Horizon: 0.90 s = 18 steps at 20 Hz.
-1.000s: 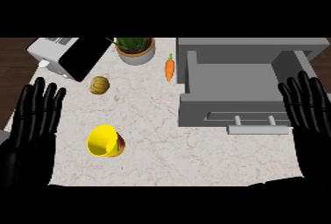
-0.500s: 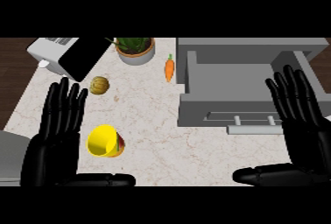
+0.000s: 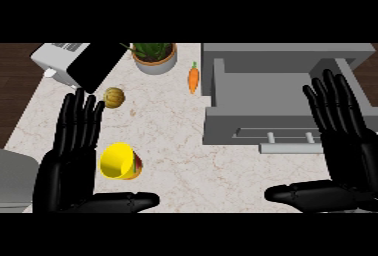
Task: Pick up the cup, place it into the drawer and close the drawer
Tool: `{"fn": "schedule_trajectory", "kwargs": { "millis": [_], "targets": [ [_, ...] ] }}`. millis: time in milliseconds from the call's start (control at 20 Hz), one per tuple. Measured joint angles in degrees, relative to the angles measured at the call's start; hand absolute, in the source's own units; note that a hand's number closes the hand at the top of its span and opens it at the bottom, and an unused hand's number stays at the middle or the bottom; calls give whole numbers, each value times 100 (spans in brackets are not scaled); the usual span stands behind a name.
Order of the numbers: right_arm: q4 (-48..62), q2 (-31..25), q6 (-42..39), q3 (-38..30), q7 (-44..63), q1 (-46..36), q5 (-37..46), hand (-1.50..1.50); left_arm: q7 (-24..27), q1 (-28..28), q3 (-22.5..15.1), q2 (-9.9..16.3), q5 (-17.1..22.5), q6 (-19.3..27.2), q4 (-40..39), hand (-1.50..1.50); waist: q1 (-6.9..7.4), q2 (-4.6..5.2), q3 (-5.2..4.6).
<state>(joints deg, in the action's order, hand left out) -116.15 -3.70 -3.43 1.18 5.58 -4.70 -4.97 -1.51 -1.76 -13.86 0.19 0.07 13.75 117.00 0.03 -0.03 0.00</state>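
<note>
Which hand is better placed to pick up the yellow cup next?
Left. The left hand lies open right beside the yellow cup, thumb below it. The right hand is across the counter, over the open drawer.

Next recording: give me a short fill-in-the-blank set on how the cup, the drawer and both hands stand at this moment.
1. The yellow cup stands upright on the marbled counter, just right of the robot's ____ hand.
2. The grey drawer with the bar handle stands ____.
3. The right hand is open and holds ____.
4. The orange carrot lies between the drawer and the potted ____.

Missing words: left; open; nothing; plant
</note>
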Motion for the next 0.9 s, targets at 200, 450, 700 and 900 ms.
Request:
{"fn": "schedule_trajectory", "kwargs": {
  "millis": [200, 450, 700, 900],
  "targets": [
    [-89, -18, -126, -76, -135, 198, -94, -150, 35, -13, -55, -11, 1, 133, -141, -150, -5, 0, -1],
    [-247, 43, 0, -8, 131, 51, -23, -150, 148, -321, -30, 20, 62, 100, -189, -150, 2, -2, -1],
    [-90, 3, -54, -110, 29, -51, -37, -150, 392, -641, 120, 50, 184, -7, -386, -150, 9, 0, -1],
    [-102, -55, -137, -236, 9, -18, -148, -150, 473, -631, 356, 155, 318, -47, -648, -150, 4, 0, -1]
  ]
}}
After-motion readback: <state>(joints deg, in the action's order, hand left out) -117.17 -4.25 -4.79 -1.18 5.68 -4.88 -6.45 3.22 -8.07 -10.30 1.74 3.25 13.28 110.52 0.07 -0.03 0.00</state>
